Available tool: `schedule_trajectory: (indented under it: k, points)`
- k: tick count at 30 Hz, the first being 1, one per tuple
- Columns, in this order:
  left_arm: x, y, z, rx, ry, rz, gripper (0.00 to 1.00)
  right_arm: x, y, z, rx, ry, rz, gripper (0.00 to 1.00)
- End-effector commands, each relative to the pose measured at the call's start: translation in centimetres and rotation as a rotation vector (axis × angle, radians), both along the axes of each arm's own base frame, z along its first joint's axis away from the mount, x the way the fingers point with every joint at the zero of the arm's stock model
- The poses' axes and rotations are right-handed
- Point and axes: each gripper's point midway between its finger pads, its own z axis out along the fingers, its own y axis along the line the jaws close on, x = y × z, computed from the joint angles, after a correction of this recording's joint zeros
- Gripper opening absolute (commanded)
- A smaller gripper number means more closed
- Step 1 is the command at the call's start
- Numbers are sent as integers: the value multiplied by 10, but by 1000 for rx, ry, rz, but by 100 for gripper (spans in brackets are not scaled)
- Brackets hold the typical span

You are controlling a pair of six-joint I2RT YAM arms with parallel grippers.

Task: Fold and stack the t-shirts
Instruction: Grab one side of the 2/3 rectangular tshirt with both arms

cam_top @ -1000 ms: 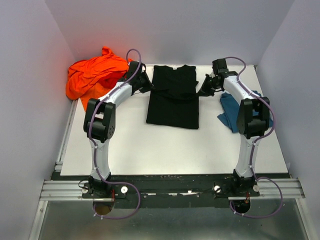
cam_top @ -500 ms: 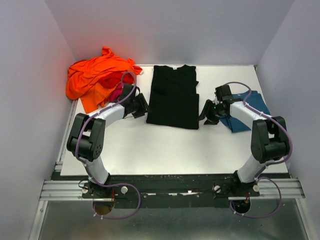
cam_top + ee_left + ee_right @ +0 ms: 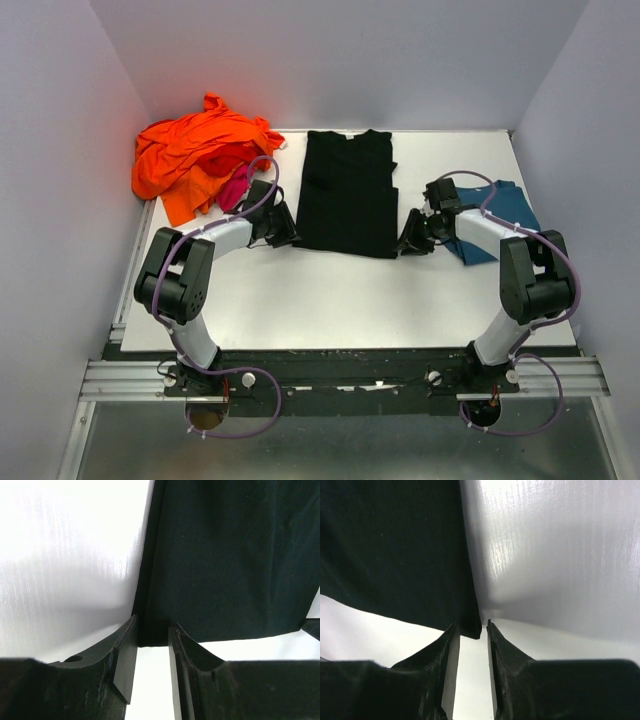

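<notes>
Four fingers (image 3: 125, 655) at one black t-shirt (image 3: 347, 195)

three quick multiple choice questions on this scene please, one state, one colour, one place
1. The black t-shirt: A) lies flat on the table B) is bunched up C) hangs in the air
2. The heap at the far left is mostly: A) green B) orange C) white
3. The teal t-shirt lies: A) on the heap B) on the black t-shirt C) at the right, beside the right arm
Answers: A, it is spread smooth mid-table; B, bright orange cloth dominates; C, it shows beside that arm.
</notes>
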Motion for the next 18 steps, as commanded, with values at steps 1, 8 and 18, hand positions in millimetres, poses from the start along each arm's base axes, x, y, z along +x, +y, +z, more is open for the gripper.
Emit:
schedule_trajectory:
  k: [1, 8, 18]
  points:
    - [7, 0, 1, 15, -24, -14, 36, -1, 10, -5, 35, -4, 46, 34]
    - [6, 2, 1, 39, -28, -32, 5, 2, 14, 1, 46, -10, 64, 1]
    - [-35, 9, 6, 17, -23, -45, 0, -30, -3, 25, -3, -40, 48, 1]
